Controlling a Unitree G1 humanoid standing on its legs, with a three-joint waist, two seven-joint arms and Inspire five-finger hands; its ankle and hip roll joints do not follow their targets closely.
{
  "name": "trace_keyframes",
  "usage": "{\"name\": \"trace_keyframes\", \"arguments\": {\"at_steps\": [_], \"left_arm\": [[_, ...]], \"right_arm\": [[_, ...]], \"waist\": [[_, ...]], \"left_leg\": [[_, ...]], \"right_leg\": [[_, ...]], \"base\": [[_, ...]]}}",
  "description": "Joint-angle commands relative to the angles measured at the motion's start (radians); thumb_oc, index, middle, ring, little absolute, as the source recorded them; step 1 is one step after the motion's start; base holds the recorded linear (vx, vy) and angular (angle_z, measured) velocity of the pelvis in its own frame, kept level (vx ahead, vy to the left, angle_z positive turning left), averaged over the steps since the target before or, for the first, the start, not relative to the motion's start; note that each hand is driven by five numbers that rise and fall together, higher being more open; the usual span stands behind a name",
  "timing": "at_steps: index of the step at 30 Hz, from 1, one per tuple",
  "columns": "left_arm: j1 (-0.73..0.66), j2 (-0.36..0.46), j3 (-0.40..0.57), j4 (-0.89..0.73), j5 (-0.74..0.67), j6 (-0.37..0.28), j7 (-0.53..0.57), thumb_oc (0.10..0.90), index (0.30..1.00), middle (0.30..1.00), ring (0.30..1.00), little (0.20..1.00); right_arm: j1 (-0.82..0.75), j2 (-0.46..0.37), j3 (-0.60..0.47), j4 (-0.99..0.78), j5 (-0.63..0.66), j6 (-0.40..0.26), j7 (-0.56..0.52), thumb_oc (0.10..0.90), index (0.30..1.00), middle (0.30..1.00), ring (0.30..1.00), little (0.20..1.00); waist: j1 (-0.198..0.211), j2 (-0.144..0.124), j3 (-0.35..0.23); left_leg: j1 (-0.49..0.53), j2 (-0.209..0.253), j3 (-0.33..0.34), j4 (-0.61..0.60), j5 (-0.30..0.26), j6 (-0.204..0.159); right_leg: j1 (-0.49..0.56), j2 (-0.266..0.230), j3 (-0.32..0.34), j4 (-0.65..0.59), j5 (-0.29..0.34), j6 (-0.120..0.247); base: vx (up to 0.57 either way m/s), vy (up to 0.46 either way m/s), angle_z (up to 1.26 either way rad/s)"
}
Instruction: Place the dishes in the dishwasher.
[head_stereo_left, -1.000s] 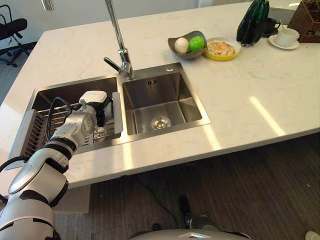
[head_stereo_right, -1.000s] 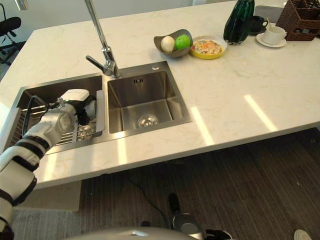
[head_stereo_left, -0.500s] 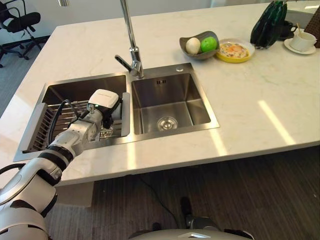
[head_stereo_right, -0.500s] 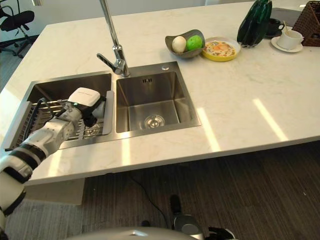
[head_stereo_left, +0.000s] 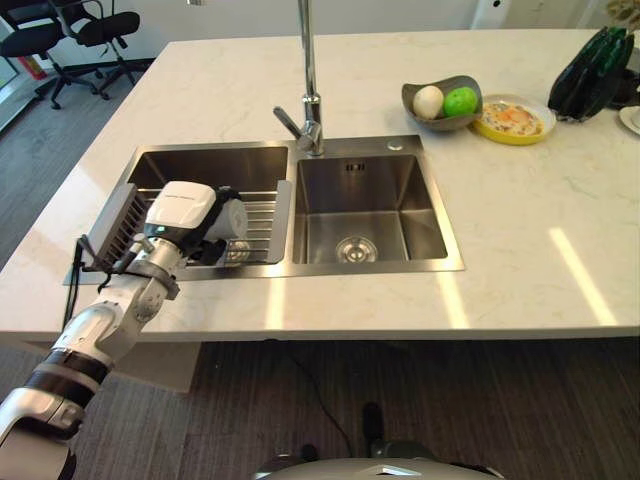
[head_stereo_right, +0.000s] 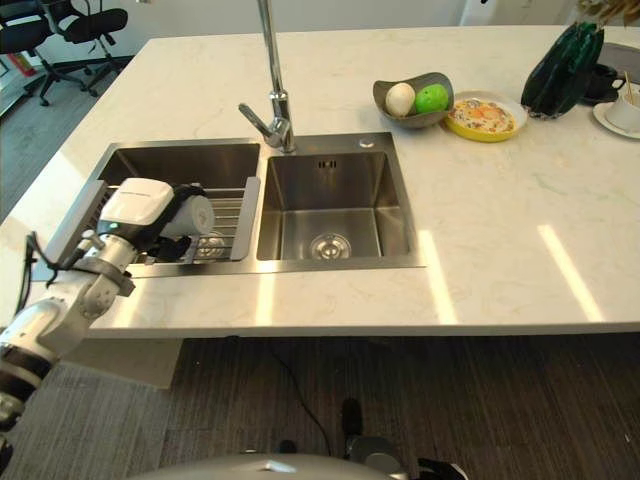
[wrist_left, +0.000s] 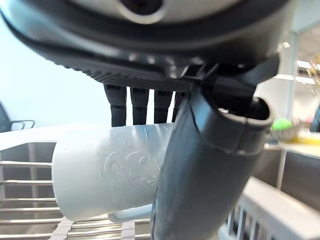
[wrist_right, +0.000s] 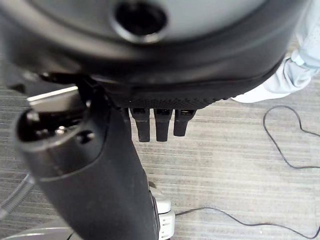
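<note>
A pale grey cup (head_stereo_left: 234, 215) lies on its side in my left hand (head_stereo_left: 207, 240), just above the wire rack (head_stereo_left: 262, 214) in the left sink basin (head_stereo_left: 215, 165). In the left wrist view the thumb (wrist_left: 210, 165) presses the cup (wrist_left: 110, 175) against the fingers (wrist_left: 140, 105) behind it. My right hand (wrist_right: 95, 170) hangs over the floor with relaxed fingers (wrist_right: 157, 122) and holds nothing.
The right basin (head_stereo_left: 370, 205) lies beside the rack, with the tall faucet (head_stereo_left: 308, 100) behind the divider. At the counter's far right stand a grey fruit bowl (head_stereo_left: 443, 103), a yellow plate (head_stereo_left: 514, 118), a dark green object (head_stereo_left: 590, 75) and a cup on a saucer (head_stereo_right: 625, 112).
The camera has swung, so the whole scene sits further right. My left hand has drawn back a little over the rack, and the cup now shows in its grasp.
</note>
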Motion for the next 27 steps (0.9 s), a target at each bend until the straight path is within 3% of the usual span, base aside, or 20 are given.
{"name": "trace_keyframes", "arguments": {"at_steps": [1,4,6,7,8,10,14,19,27], "left_arm": [[-0.137,0.059,0.097,-0.04,-0.234,-0.075,0.022,0.4,0.3,0.3,0.3,0.3],[-0.072,-0.058,0.18,-0.09,-0.456,-0.123,0.017,0.4,0.3,0.3,0.3,0.3],[-0.047,-0.135,0.227,-0.112,-0.549,-0.143,0.013,0.4,0.3,0.3,0.3,0.3],[-0.047,-0.135,0.228,-0.112,-0.549,-0.143,0.013,0.4,0.3,0.3,0.3,0.3],[-0.053,-0.224,0.266,-0.109,-0.665,-0.166,0.024,0.4,0.3,0.3,0.3,0.3],[-0.074,-0.322,0.299,-0.104,-0.801,-0.19,0.035,0.4,0.3,0.3,0.3,0.3],[-0.154,-0.443,0.293,-0.072,-0.988,-0.219,0.035,0.4,0.3,0.3,0.3,0.3],[-0.196,-0.488,0.268,-0.051,-1.041,-0.226,0.039,0.4,0.3,0.3,0.3,0.3],[-0.147,-0.539,0.294,-0.111,-1.147,-0.246,0.013,0.4,0.3,0.3,0.3,0.3]], "right_arm": [[0.015,-0.016,0.004,-0.015,0.028,-0.021,0.014,0.8,0.9,0.9,0.9,0.9],[0.008,-0.007,0.022,-0.04,0.032,-0.024,0.034,0.8,0.9,0.9,0.9,0.9],[0.008,-0.002,0.028,-0.046,0.032,-0.026,0.042,0.8,0.9,0.9,0.9,0.9],[0.008,-0.002,0.028,-0.046,0.032,-0.026,0.042,0.8,0.9,0.9,0.9,0.9],[0.009,0.002,0.031,-0.052,0.029,-0.026,0.046,0.8,0.9,0.9,0.9,0.9],[0.011,-0.002,0.031,-0.054,0.022,-0.025,0.044,0.8,0.9,0.9,0.9,0.9],[0.011,-0.016,0.035,-0.062,0.02,-0.018,0.042,0.8,0.9,0.9,0.9,0.9],[-0.005,-0.019,0.048,-0.088,0.033,-0.02,0.036,0.8,0.9,0.9,0.9,0.9],[-0.005,-0.01,0.074,-0.096,0.016,-0.019,0.034,0.8,0.9,0.9,0.9,0.9]], "waist": [[-0.005,-0.039,-0.053],[0.005,-0.042,-0.06],[0.008,-0.043,-0.062],[0.007,-0.043,-0.062],[0.012,-0.049,-0.064],[0.015,-0.053,-0.063],[0.009,-0.057,-0.058],[0.003,-0.054,-0.056],[0.013,-0.058,-0.059]], "left_leg": [[-0.027,-0.058,-0.005,0.002,-0.03,0.004],[-0.024,-0.058,-0.021,0.002,-0.028,0.001],[-0.023,-0.057,-0.029,0.002,-0.027,-0.001],[-0.022,-0.057,-0.029,0.002,-0.027,-0.001],[-0.025,-0.056,-0.041,0.002,-0.023,-0.005],[-0.034,-0.055,-0.059,0.002,-0.014,-0.012],[-0.053,-0.051,-0.101,0.002,0.002,-0.025],[-0.068,-0.051,-0.123,0.002,0.017,-0.035],[-0.06,-0.035,-0.105,0.004,0.017,-0.04]], "right_leg": [[0.114,-0.048,0.027,0.013,-0.185,0.13],[0.124,-0.05,0.014,0.013,-0.19,0.124],[0.13,-0.049,0.01,0.013,-0.195,0.119],[0.131,-0.049,0.01,0.013,-0.195,0.119],[0.133,-0.046,0.007,0.013,-0.199,0.113],[0.133,-0.043,-0.005,0.013,-0.204,0.105],[0.132,-0.037,-0.031,0.013,-0.214,0.092],[0.132,-0.031,-0.052,0.013,-0.218,0.087],[0.137,-0.018,-0.042,0.013,-0.218,0.079]], "base": [[0.03,-0.033,0.15],[0.03,-0.051,0.13],[0.02,-0.041,0.11],[0.02,-0.061,0.07],[0.02,-0.066,0.05],[0.01,-0.097,0.12],[-0.01,-0.103,0.35],[0.01,-0.071,0.36],[0.03,-0.043,-0.02]]}}
